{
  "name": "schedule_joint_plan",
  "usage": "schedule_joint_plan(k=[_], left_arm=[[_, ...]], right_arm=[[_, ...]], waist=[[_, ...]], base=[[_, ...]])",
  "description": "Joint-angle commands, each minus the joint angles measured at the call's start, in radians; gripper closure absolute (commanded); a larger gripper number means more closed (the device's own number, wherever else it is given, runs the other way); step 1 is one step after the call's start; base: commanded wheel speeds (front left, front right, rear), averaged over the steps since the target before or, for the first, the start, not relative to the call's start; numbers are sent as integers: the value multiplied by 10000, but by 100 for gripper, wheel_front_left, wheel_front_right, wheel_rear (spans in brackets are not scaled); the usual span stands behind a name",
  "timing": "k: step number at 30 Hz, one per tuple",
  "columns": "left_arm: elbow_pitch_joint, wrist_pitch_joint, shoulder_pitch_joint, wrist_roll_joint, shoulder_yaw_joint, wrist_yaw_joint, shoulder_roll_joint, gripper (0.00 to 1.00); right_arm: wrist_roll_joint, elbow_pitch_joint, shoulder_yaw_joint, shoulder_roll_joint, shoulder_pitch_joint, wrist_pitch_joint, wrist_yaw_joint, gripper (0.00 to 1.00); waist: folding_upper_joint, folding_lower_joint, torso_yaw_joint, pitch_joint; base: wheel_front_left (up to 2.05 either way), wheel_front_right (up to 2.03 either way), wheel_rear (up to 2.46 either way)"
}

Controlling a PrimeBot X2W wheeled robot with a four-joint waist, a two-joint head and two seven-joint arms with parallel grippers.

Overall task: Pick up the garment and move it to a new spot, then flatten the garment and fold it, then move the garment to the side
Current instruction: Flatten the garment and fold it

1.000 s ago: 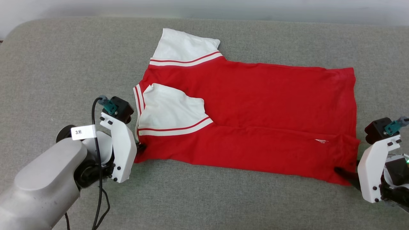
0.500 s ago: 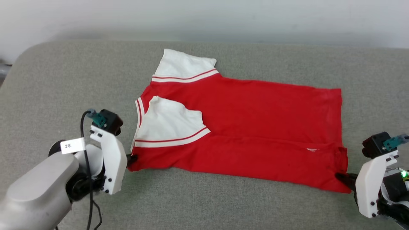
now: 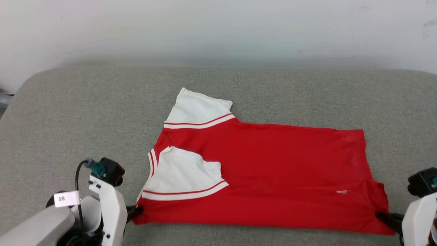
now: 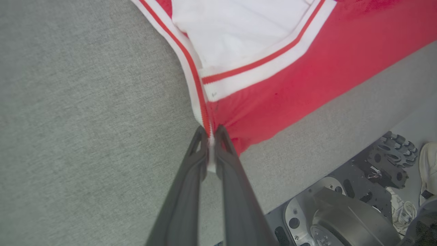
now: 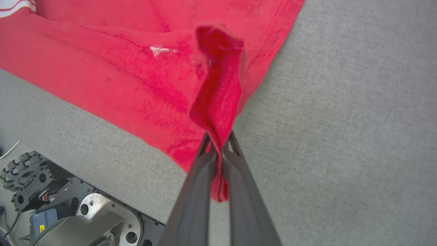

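The garment [image 3: 273, 171], a red shirt with white sleeves and red-and-white stripe trim, lies folded lengthwise on the grey cushion. One white sleeve [image 3: 184, 174] is folded over the red body; the other [image 3: 198, 109] sticks out at the far side. My left gripper [image 3: 136, 210] is shut on the garment's near left corner at the striped collar edge [image 4: 206, 119]. My right gripper [image 3: 384, 217] is shut on the near right hem corner, where a red fold [image 5: 220, 102] bunches up between the fingers. The chest print is visible.
The grey cushion [image 3: 85, 119] has free room to the left, behind and to the right of the shirt. A pale wall [image 3: 218, 30] runs behind it. Below the cushion's near edge I see my wheeled base [image 5: 85, 218] and a white shoe [image 4: 428, 167].
The head camera has tilted up, so the shirt sits lower in view. My right gripper has shut on the hem corner. Both grippers have drawn the near edge taut and straight.
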Motion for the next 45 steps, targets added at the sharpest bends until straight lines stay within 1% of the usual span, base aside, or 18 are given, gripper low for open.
schedule_joint_plan(k=[1, 4, 7, 10, 14, 15, 16, 17, 18, 22, 25, 31, 33, 36, 39, 43, 44, 45], left_arm=[[-105, -86, 300, -88, -19, 160, 123, 100], [-170, -158, 609, -90, -134, 341, 136, 100], [-6, -237, 883, -240, -198, 386, -40, 100], [314, -285, 1030, -335, -271, 341, -221, 100], [795, -351, 1133, -382, -340, 224, -462, 100], [909, -412, 1125, -351, -320, 248, -494, 100], [989, -508, 1111, -290, -292, 249, -487, 56], [1050, -605, 1087, -267, -247, 267, -457, 56], [1049, -687, 1051, -197, -232, 254, -403, 0], [752, -976, 733, 113, -76, 338, -159, 0], [445, -1293, 394, 316, 197, 522, -20, 0], [502, -2290, -460, 1072, 729, 1073, -107, 0], [627, -2477, -764, 1250, 851, 1117, -207, 0], [902, -2537, -1275, 1353, 989, 997, -354, 0], [1219, -2341, -1976, 1419, 1103, 725, -477, 0], [1683, -1391, -2994, 1119, 1162, 156, -624, 0], [1789, -1022, -3329, 1050, 1175, 64, -625, 0], [1789, -1022, -3329, 1050, 1175, 64, -625, 0]], right_arm=[[-38, -30, -220, -38, 309, 134, -8, 100], [50, 44, -528, 236, 671, 377, -10, 100], [-68, 296, -680, 482, 833, 561, -10, 100], [-325, 722, -615, 726, 919, 623, -10, 100], [-566, 1278, -476, 1003, 913, 307, -10, 100], [-574, 1359, -475, 1074, 871, 125, -10, 81], [-558, 1402, -480, 1153, 828, -56, -10, 0], [-615, 1401, -500, 1173, 788, -254, -10, 0], [-700, 1360, -535, 1165, 756, -493, -10, 0], [-1061, 1058, -878, 1294, 699, -1619, -8, 0], [-1578, 719, -1357, 1626, 530, -2703, -8, 0], [-3164, -136, -2111, 2755, 66, -4779, -8, 0], [-3653, -382, -2330, 3224, -8, -5307, -8, 0], [-4204, -794, -2392, 3736, -67, -5766, -8, 0], [-4589, -1166, -2295, 4019, -37, -5906, -8, 0], [-4956, -1586, -2176, 4250, -109, -6021, -8, 0], [-5010, -1689, -2142, 4300, -172, -6063, -8, 0], [-5010, -1689, -2142, 4300, -172, -6063, -8, 0]], waist=[[-1, 0, 4, 29], [-1, 0, 5, 127], [-1, 0, 8, 227], [-1, 0, 23, 313], [-1, 0, 45, 353], [-1, 0, 47, 336], [-1, 0, 43, 303], [-1, 0, 43, 259], [-1, 0, 43, 214], [-1, 0, 66, 31], [-1, 0, 15, -40], [-1, 0, -357, 41], [-1, 0, -536, 155], [-1, 0, -820, 391], [-1, 0, -1124, 748], [-1, 0, -1524, 1390], [-1, 0, -1635, 1603], [-1, 0, -1635, 1603]], base=[[0, 0, 0], [0, 0, 0], [0, 0, 0], [0, 0, 0], [0, 0, 0], [0, 0, 0], [0, 0, 0], [0, 0, 0], [0, 0, 0], [0, 0, 0], [0, 0, 0], [0, 0, 0], [0, 0, 0], [0, 0, 0], [0, 0, 0], [0, 0, 0], [0, 0, 0], [0, 0, 0]])
